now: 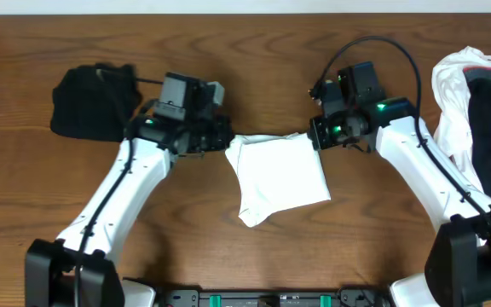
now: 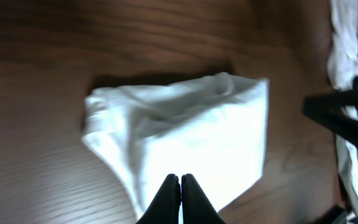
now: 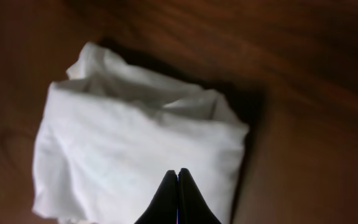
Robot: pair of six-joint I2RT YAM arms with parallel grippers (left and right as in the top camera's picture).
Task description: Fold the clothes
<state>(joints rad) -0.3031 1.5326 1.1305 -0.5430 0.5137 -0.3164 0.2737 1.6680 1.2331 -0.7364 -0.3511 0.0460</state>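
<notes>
A folded white garment [image 1: 280, 179] lies mid-frame on the wooden surface [image 1: 24, 196]. The left hand [image 1: 227, 145] and right hand [image 1: 311, 136], each pressed together, sit at its upper corners, probably squaring the fold. More clothes [image 1: 454, 94] wait upper right.

No legible text or labels anywhere.

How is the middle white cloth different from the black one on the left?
The white cloth is folded into a flat packet; the black cloth is folded flat too. The white cloth lies mid-table; the black cloth lies far left, toward the back. Both rest on the table.
</notes>
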